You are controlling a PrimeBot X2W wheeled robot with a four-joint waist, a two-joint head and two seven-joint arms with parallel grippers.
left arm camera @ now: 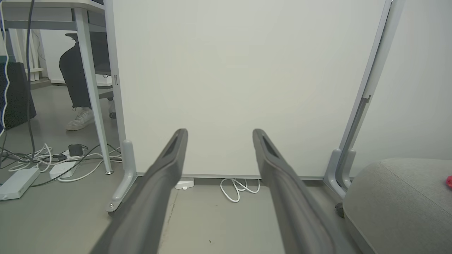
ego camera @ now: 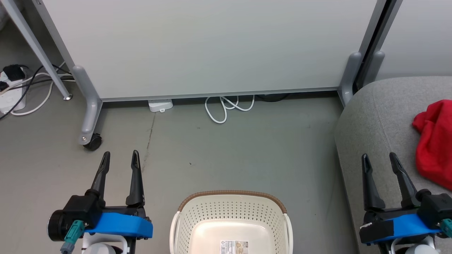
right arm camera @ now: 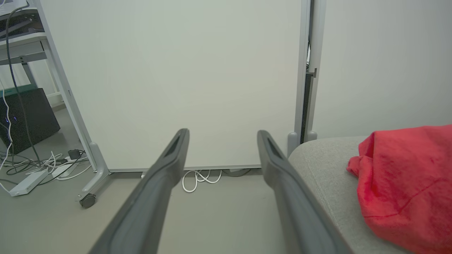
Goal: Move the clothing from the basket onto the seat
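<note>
The cream perforated basket (ego camera: 231, 218) with its brown rim stands on the floor at the bottom centre, with nothing red inside; a label shows on its bottom. Red clothing (ego camera: 434, 141) lies bunched on the light-grey seat (ego camera: 374, 116) at the right, also seen as red clothing (right arm camera: 406, 183) on the seat (right arm camera: 325, 165) and as a red speck (left arm camera: 449, 181) on the seat (left arm camera: 395, 197). My left gripper (ego camera: 120, 155) is open over bare floor left of the basket. My right gripper (ego camera: 379, 157) is open above the seat's near edge, left of the clothing. Both are open gripper (left arm camera: 219, 131) and gripper (right arm camera: 222, 131), holding nothing.
A pale grey wheeled partition panel (ego camera: 212, 46) stands close ahead, with a caster (ego camera: 92, 141) at its left foot. White cables (ego camera: 226, 107) lie under it. A power strip and cords (ego camera: 12, 91) sit at the far left. A person's legs and shoe (left arm camera: 79, 118) show beyond a desk leg.
</note>
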